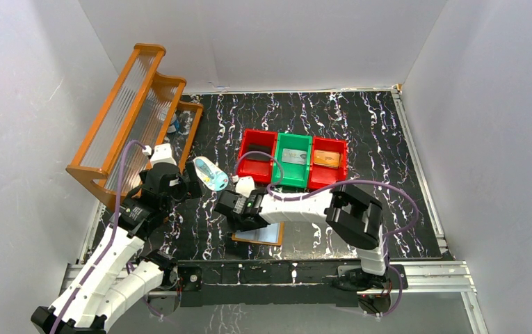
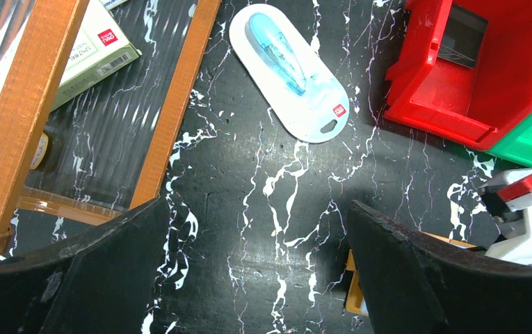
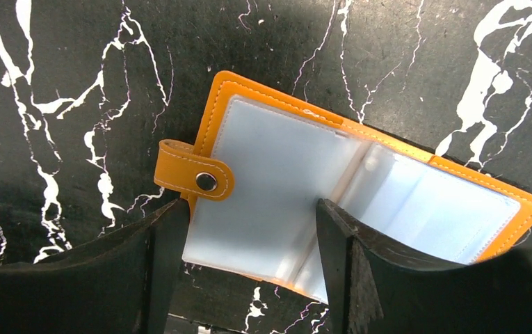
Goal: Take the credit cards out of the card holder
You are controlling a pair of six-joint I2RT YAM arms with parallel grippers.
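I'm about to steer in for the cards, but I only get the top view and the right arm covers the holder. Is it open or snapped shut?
Observer: Open. The right wrist view shows the card holder lying spread, its snap strap undone.
Operator: Is the right gripper clamped on it?
Observer: No. The right gripper is open, with a finger on either side of the strap-side clear pocket.
Operator: And the left one?
Observer: The left gripper is wide open, with only bare tabletop between its fingers.
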